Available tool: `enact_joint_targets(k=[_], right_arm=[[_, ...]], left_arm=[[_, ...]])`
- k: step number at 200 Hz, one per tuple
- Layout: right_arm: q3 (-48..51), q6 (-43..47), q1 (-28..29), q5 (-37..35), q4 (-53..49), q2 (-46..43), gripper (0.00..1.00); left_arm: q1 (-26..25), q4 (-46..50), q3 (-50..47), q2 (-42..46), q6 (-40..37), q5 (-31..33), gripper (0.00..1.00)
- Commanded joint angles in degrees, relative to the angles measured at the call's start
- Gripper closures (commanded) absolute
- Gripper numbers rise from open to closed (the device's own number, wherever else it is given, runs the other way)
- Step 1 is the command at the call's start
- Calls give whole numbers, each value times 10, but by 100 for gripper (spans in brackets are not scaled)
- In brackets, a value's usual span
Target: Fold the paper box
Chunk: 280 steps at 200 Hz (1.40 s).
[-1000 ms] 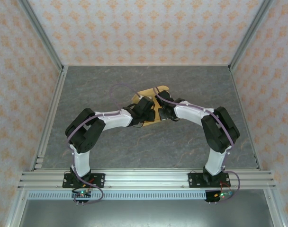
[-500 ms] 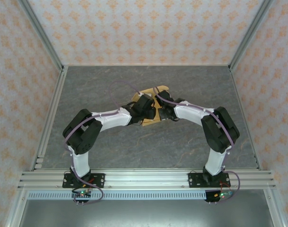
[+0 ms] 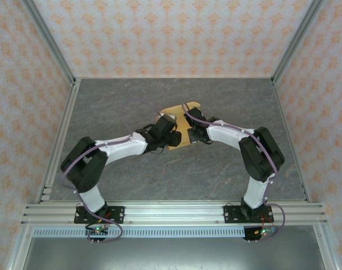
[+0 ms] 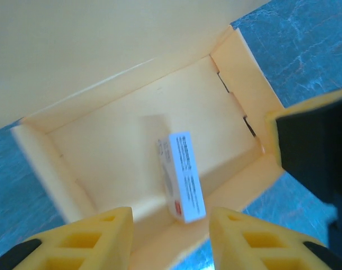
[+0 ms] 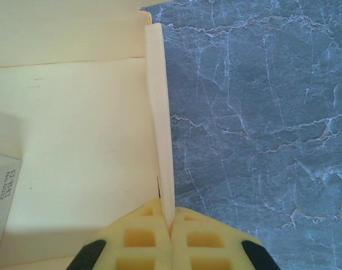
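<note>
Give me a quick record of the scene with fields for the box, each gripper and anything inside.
paper box: walls raised, top open, on the table
inside: small white printed item on the box floor
left gripper: jaws open, over the box's near wall
right gripper: jaws shut on a side wall of the box

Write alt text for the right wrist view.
The right gripper pinches the upright side wall of the box. A white carton lies inside at lower left; grey table lies to the right.
</note>
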State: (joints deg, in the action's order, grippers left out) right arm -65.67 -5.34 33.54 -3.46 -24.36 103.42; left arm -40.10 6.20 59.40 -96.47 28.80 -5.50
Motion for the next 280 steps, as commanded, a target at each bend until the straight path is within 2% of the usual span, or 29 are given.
enact_joint_targets(k=[1, 21, 37, 57, 89, 125, 186, 280], right_arm=[[9, -4, -3, -21, 4, -15, 100], [9, -4, -3, -24, 5, -14, 100], [9, -3, -3, -25, 4, -14, 100], [9, -3, -3, -25, 3, -15, 100], [10, -1, -3, -25, 3, -15, 100], [9, 1, -2, -27, 2, -12, 100], [8, 1, -3, -24, 1, -13, 100], [4, 1, -3, -22, -2, -9, 100]], left_arm=[[-1, 43, -29, 79, -15, 23, 58], [6, 86, -48, 136, -23, 52, 57], [33, 113, -51, 164, -30, 61, 54], [82, 112, -45, 167, -53, 30, 46], [124, 106, -2, 128, -128, 1, 32], [167, 61, 18, 97, -166, -66, 29], [168, 49, 62, 40, -209, -101, 43], [168, 8, 85, -6, -216, -145, 78]])
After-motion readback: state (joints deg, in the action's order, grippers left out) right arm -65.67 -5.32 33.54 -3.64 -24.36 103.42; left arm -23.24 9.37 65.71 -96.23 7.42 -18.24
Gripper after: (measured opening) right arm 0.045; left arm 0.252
